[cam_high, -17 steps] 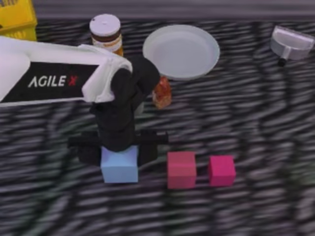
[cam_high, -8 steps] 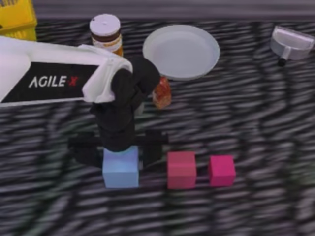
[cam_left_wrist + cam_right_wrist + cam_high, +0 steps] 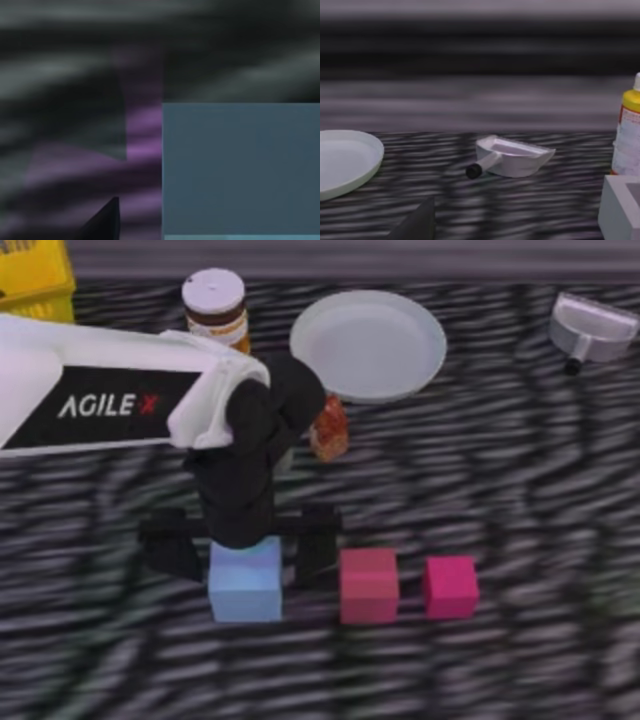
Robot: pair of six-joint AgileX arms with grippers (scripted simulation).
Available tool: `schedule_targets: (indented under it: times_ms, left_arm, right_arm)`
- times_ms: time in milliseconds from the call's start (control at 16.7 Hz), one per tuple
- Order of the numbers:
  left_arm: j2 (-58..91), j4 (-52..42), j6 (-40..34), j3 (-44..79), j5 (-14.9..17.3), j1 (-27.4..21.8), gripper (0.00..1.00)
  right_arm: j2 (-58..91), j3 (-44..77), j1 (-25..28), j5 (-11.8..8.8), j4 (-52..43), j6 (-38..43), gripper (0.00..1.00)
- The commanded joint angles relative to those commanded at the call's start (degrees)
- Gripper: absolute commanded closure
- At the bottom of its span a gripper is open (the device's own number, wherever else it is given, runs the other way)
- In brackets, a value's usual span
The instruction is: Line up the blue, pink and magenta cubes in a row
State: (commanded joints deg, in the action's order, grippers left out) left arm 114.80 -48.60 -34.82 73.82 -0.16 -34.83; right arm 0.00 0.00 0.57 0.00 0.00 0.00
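Left gripper spread wide astride the matte sky-blue cube, lower centre of the streaked dark worktop, wrist hiding its far edge; rose-pink cube, magenta cube alongside.

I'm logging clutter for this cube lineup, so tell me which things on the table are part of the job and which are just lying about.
Part of the job: blue cube, under the open left gripper; pink cube; magenta cube.

Just lying about: white plate, jar, orange-brown figure, dustpan, yellow crate, bottle.
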Motion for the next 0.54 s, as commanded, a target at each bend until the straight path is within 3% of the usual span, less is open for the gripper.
schedule_targets:
  times_ms: [540]
  left_arm:
    - [-5.3,-14.4,-0.2,9.1,0.0,1.0,0.0]
  right_arm:
    - [0.0,0.0,0.0,0.0,0.0,0.0,0.0]
